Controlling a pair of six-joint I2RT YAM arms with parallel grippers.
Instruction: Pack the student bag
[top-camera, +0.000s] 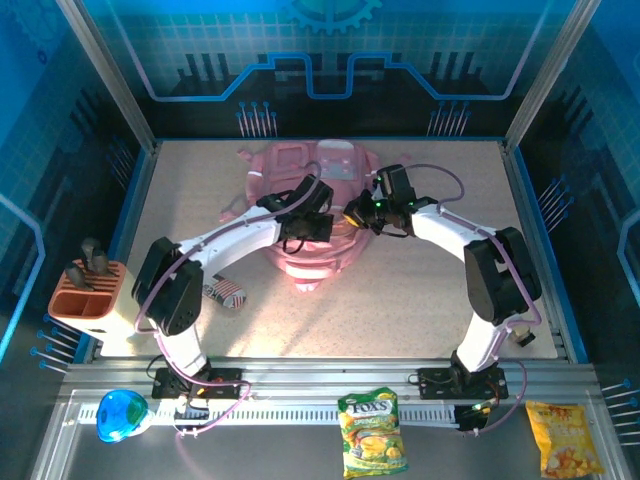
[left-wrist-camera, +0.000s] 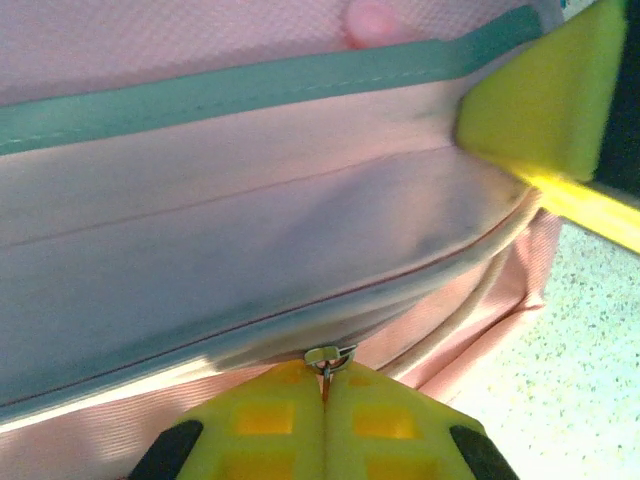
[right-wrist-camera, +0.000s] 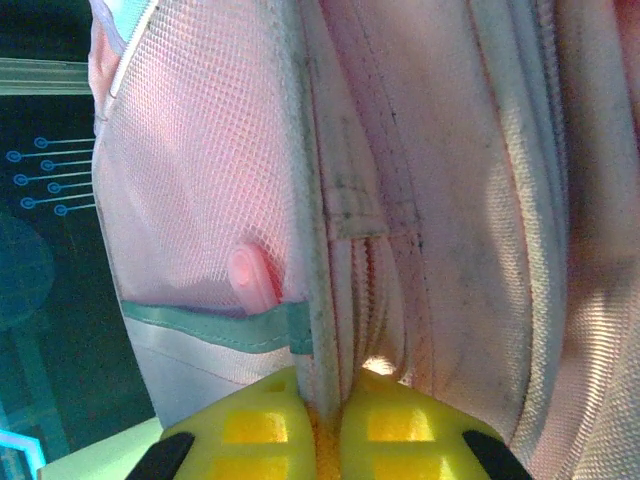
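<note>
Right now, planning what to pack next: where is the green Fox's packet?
Top view: the green Fox's packet lies on the near metal ledge, around the middle, left of the yellow snack bag.

The tabletop (top-camera: 400, 310) is a beige slab with dark speckles, lit brightly from above. A blue border strip (top-camera: 132, 218) runs along its left and right edges. The back wall (top-camera: 420, 45) is a blue panel printed with a fine grid, a stepped light-blue circuit line and part of a gear outline at the top. The left wall (top-camera: 35, 150) and right wall (top-camera: 610, 140) are darker blue panels with similar line-and-dot traces. Two slanted aluminium posts (top-camera: 105, 75) flank the back wall. At the near edge lies an aluminium rail (top-camera: 340, 372), then a white slotted strip (top-camera: 300, 412) on a grey metal ledge (top-camera: 290, 455).
</note>
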